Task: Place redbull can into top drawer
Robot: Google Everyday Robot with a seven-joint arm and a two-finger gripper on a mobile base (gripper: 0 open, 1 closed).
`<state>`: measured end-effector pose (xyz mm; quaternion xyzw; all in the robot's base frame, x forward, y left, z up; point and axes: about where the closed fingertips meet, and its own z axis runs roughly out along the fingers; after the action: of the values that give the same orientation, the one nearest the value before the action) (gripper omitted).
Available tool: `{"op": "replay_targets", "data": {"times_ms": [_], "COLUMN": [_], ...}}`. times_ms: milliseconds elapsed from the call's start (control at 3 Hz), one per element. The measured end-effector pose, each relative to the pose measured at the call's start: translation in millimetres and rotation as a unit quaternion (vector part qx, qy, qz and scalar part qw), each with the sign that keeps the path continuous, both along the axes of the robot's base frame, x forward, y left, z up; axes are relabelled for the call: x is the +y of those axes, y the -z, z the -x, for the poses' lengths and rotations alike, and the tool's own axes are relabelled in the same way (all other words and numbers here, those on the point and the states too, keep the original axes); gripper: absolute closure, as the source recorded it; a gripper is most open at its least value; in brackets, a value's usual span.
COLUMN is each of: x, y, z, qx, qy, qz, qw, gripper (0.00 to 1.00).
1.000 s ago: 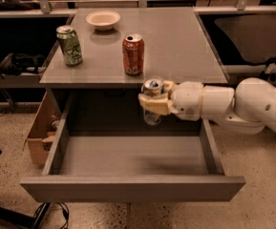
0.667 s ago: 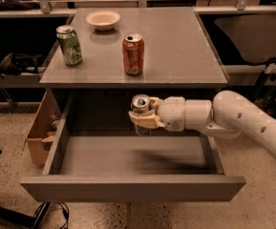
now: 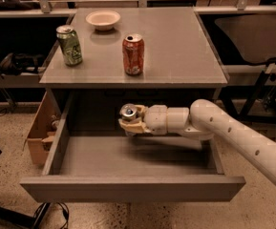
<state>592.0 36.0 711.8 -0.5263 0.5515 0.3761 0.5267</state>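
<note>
Camera view: the gripper (image 3: 130, 126) hangs in the open top drawer (image 3: 132, 189), just below the front edge of the bench (image 3: 180, 42). Its fingers pinch the redbull can (image 3: 128, 112), which is upright over the drawer's rear half. On the bench, a red-orange can (image 3: 133, 54) stands near the front edge, a green can (image 3: 69, 45) by the left edge, and a bowl (image 3: 103, 19) toward the back-left corner.

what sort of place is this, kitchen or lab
Probably a lab or office workspace, not a kitchen: a grey cabinet, floor cables, a cardboard box, and a gripper holding the redbull can over the open top drawer.
</note>
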Motion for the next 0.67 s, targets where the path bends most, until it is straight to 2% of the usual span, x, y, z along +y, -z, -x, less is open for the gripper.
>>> {"op": "replay_targets", "data": {"times_ms": [667], "x": [20.2], "y": [29.6], "z": [-4.6], "qx": [-0.017], "qy": [0.013], "qz": [-0.019], "qw": [0.9996], "gripper": [1.00]}}
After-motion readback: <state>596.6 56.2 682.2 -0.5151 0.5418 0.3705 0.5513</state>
